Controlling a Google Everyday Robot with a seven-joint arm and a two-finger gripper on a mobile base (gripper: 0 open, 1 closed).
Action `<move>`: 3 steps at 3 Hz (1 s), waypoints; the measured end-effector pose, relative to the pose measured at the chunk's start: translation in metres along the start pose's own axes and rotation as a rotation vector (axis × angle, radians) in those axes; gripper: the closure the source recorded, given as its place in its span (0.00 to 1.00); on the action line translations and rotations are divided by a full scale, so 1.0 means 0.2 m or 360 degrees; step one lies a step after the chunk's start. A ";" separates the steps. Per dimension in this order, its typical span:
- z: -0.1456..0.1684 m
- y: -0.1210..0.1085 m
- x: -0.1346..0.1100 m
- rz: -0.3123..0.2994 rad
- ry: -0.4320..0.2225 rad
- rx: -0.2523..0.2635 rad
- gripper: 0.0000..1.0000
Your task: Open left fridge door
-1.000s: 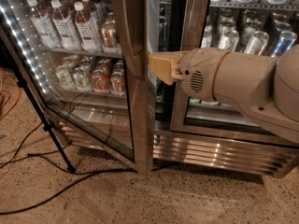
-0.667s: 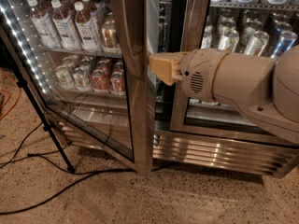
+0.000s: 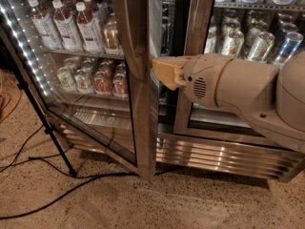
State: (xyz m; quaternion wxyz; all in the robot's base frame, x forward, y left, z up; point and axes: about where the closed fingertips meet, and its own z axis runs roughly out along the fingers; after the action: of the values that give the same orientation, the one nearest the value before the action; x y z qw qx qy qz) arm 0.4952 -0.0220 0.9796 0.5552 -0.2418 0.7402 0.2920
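The left fridge door is a glass door in a wide brushed-steel frame, with white LED dots down its left edge. It stands partly swung out from the fridge, leaving a dark gap at its right edge. My gripper, on a bulky tan arm coming in from the right, reaches into that gap at mid height, its tip behind the door's steel upright. Bottles and cans show on shelves through the glass.
The twin right door is shut in front of green and blue cans. A louvred steel grille runs along the base. A black tripod leg and black cables lie on the speckled floor at left, beside an orange cable.
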 end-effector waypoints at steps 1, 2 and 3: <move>0.04 -0.17 0.08 0.0040 -0.0017 0.0111 1.00; 0.11 -0.39 0.16 0.0087 -0.0024 0.0237 1.00; 0.19 -0.52 0.23 0.0127 -0.0025 0.0289 1.00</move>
State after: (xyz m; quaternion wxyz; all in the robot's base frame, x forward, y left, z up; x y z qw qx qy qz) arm 0.5790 -0.0714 0.9113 0.5686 -0.1586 0.7683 0.2475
